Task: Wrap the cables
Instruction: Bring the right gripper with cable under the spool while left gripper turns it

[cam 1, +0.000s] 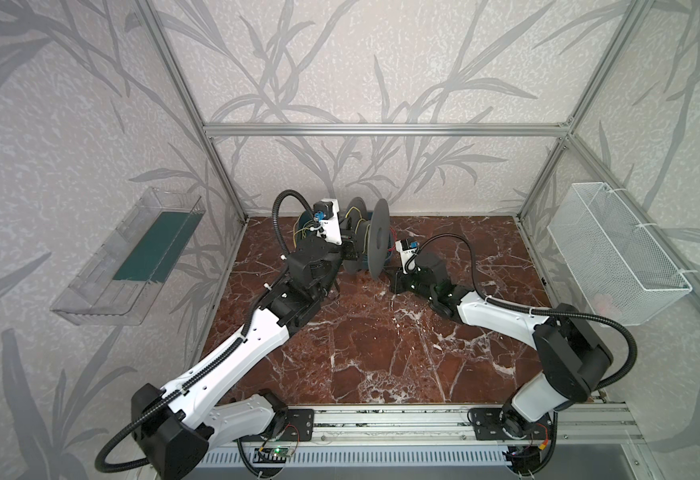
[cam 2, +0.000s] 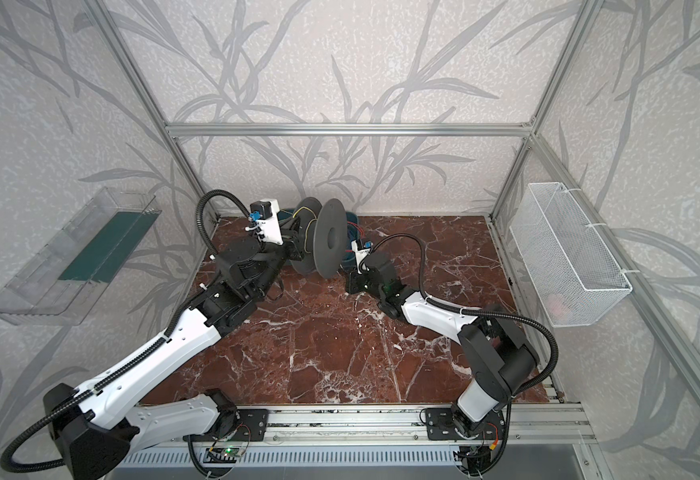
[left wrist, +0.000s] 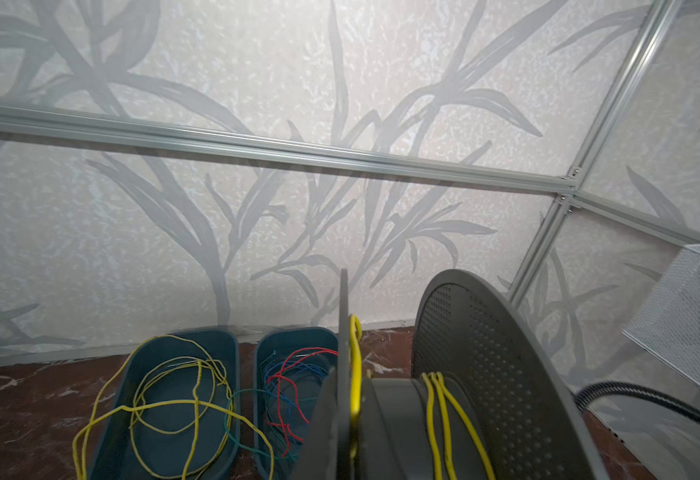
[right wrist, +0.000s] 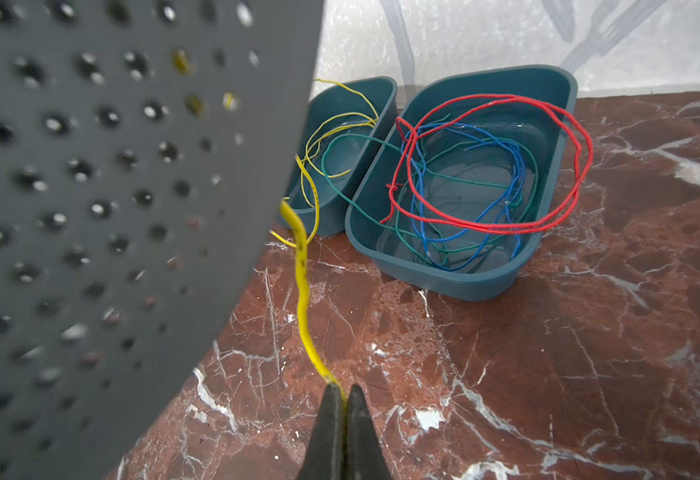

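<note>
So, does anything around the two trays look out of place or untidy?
Yes. A green cable runs from the tray holding yellow cable over both rims into the neighbouring tray. Red cable loops overhang that tray's rim, and yellow cable spills out onto the table. Nothing looks damaged.

My left gripper is only partly in the left wrist view, and in both top views it hides behind its own wrist and the spool point(cam 1: 376, 241). In the right wrist view the near flange point(right wrist: 111, 208) is blurred, cut at three edges, and covers part of a teal bin point(right wrist: 383, 120). My right gripper point(right wrist: 344, 401) shows only fingertips; the yellow cable point(right wrist: 302, 291) they pinch vanishes behind that flange. A pinkish thing point(cam 1: 605, 302) in the wire basket point(cam 1: 614, 249) is too dim to name.
</note>
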Controlling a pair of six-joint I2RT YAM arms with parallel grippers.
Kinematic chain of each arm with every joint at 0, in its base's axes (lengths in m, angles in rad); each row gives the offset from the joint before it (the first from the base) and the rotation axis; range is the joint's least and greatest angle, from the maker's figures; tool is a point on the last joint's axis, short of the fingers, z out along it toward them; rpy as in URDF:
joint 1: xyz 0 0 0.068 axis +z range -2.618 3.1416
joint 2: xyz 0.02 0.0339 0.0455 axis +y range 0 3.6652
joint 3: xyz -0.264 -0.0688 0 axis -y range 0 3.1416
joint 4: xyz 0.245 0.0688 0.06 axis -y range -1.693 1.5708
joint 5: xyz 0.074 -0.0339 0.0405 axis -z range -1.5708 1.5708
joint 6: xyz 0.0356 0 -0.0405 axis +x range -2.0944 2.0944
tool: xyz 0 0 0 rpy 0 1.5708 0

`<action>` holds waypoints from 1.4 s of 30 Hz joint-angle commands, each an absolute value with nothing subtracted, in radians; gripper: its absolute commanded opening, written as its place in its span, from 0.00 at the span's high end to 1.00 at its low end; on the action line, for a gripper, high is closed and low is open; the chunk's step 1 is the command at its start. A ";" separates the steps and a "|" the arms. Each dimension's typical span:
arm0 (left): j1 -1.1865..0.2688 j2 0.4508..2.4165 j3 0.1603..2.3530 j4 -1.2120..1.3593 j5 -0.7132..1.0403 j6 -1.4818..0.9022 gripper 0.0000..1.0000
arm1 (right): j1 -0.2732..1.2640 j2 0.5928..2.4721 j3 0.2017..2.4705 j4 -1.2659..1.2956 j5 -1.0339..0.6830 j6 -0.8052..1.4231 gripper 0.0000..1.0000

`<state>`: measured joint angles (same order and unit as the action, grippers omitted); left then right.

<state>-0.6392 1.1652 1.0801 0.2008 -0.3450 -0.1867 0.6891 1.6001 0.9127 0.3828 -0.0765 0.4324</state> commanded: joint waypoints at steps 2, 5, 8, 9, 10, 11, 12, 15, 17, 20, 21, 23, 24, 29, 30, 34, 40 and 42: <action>-0.635 1.186 1.120 0.514 -0.515 -0.213 1.00 | 0.751 1.514 0.856 0.443 0.015 0.470 1.00; -0.635 1.223 1.131 0.547 -0.533 -0.185 1.00 | 0.800 1.476 0.847 0.428 0.051 0.446 1.00; -0.634 1.264 1.145 0.561 -0.555 -0.162 1.00 | 0.848 1.437 0.845 0.405 0.084 0.417 1.00; -0.635 1.279 1.150 0.566 -0.568 -0.145 1.00 | 0.865 1.426 0.846 0.401 0.094 0.409 1.00; -0.634 1.293 1.154 0.570 -0.579 -0.135 1.00 | 0.884 1.416 0.851 0.393 0.103 0.395 1.00; -0.634 1.304 1.158 0.568 -0.583 -0.130 1.00 | 0.899 1.409 0.855 0.387 0.110 0.386 1.00; -0.636 1.315 1.166 0.559 -0.590 -0.119 1.00 | 0.919 1.401 0.862 0.378 0.122 0.370 1.00; -0.634 1.342 1.179 0.538 -0.597 -0.104 1.00 | 0.959 1.380 0.881 0.349 0.145 0.342 1.00; -0.634 1.357 1.189 0.512 -0.600 -0.100 1.00 | 0.987 1.366 0.899 0.324 0.168 0.314 1.00; -0.635 1.379 1.205 0.462 -0.596 -0.085 1.00 | 1.011 1.349 0.917 0.304 0.191 0.288 1.00; -0.636 1.385 1.207 0.446 -0.587 -0.084 1.00 | 1.016 1.346 0.927 0.293 0.196 0.278 1.00; -0.637 1.395 1.204 0.430 -0.585 -0.074 1.00 | 1.017 1.345 0.942 0.276 0.199 0.261 1.00; -0.637 1.397 1.196 0.430 -0.577 -0.069 1.00 | 1.017 1.343 0.946 0.275 0.199 0.259 1.00; -0.647 1.406 1.171 0.397 -0.530 -0.047 1.00 | 1.046 1.351 0.976 0.249 0.189 0.248 1.00; -0.649 1.407 1.160 0.398 -0.512 -0.038 1.00 | 1.046 1.350 0.975 0.256 0.185 0.244 1.00; -0.669 1.406 1.109 0.402 -0.483 0.033 1.00 | 1.048 1.350 0.980 0.259 0.178 0.246 1.00; -0.700 1.414 1.053 0.399 -0.504 0.116 1.00 | 1.049 1.350 0.973 0.295 0.181 0.245 1.00; -0.712 1.418 1.040 0.405 -0.509 0.132 1.00 | 1.048 1.351 0.975 0.302 0.183 0.244 1.00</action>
